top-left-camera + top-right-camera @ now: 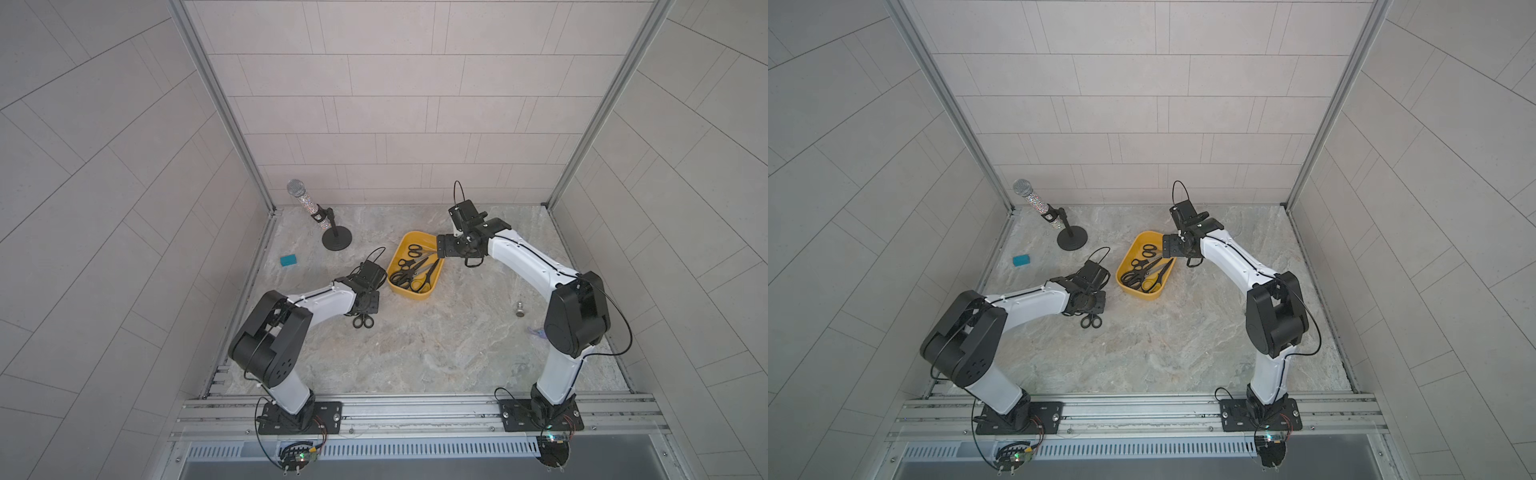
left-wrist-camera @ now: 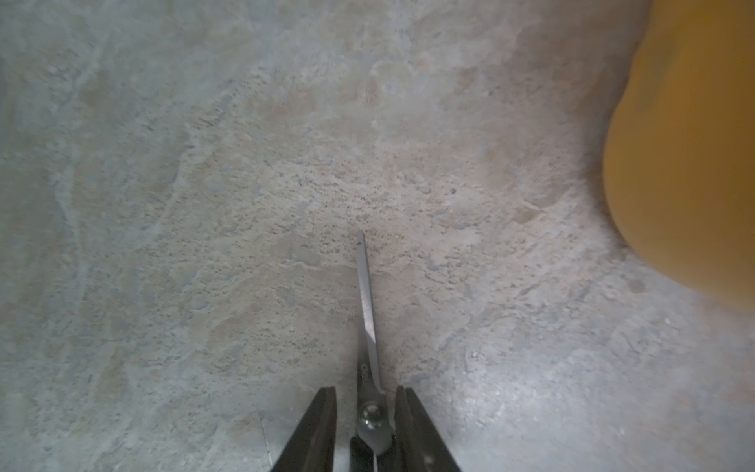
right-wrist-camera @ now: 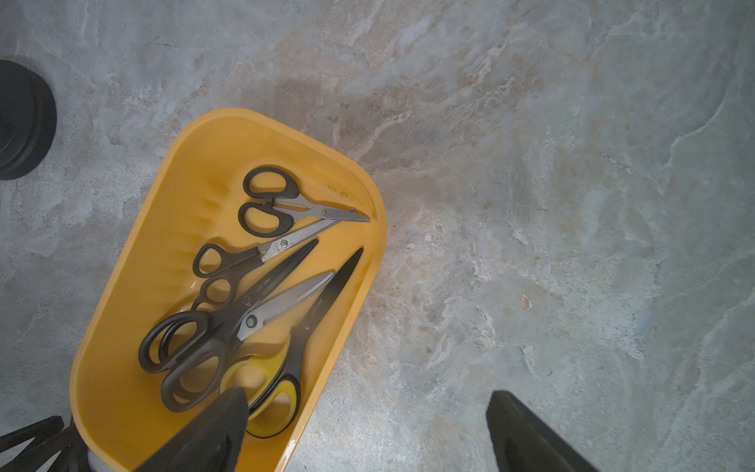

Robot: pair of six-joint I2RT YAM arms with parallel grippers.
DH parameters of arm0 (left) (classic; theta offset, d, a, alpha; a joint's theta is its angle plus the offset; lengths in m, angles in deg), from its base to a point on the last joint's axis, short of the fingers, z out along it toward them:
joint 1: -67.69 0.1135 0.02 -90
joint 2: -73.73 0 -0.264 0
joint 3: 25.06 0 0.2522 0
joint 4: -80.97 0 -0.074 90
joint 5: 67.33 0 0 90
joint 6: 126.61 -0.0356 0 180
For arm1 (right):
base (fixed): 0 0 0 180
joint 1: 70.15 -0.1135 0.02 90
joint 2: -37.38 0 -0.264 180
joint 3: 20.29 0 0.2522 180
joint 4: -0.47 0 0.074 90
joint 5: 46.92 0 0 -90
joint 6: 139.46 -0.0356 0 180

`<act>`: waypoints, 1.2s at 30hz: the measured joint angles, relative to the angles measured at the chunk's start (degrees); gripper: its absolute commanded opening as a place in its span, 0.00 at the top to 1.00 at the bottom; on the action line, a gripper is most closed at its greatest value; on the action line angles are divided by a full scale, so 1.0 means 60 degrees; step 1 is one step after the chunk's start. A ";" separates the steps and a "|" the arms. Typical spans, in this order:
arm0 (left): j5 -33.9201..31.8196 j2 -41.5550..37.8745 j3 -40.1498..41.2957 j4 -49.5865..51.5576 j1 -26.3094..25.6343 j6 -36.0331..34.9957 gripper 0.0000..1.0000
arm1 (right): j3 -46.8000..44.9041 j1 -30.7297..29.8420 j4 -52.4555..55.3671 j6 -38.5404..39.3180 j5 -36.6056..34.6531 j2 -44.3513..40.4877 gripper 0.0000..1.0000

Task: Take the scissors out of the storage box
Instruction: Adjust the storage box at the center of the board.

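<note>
One pair of scissors (image 1: 363, 321) with black handles lies on the table just left of the yellow storage box (image 1: 415, 239), outside it. My left gripper (image 2: 365, 392) sits low over this pair, its jaws a little apart on either side of the pivot screw. A gap shows beside one finger, and the slim blade (image 2: 365, 310) points forward on the stone. Several more scissors (image 3: 245, 310) lie piled in the box (image 3: 184, 204), one pair with yellow-and-black handles (image 3: 269, 392). My right gripper (image 3: 367, 412) hangs wide open and empty above the box's right rim.
A glittery microphone on a black round stand (image 1: 336, 241) is at the back left. A teal block (image 1: 288, 260) lies near the left wall. A small metal knob (image 1: 520, 309) stands to the right. The box's blurred yellow side (image 2: 686, 143) is close to my left gripper.
</note>
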 measured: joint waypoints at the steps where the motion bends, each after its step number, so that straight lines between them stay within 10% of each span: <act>1: -0.0004 -0.0022 -0.0029 0.0036 0.0000 -0.0044 0.66 | 0.0029 0.0000 0.0044 0.0015 -0.0004 0.0000 0.03; 19: 0.0481 0.0918 -0.4025 0.0903 0.0018 0.0018 0.56 | 0.0346 0.0233 0.0109 -0.0124 -0.0240 0.0000 0.05; 36: 0.0805 0.1960 -0.5297 0.1585 0.0018 -0.0007 0.60 | -0.1253 0.0124 -0.0973 -0.2375 0.1122 0.0466 0.47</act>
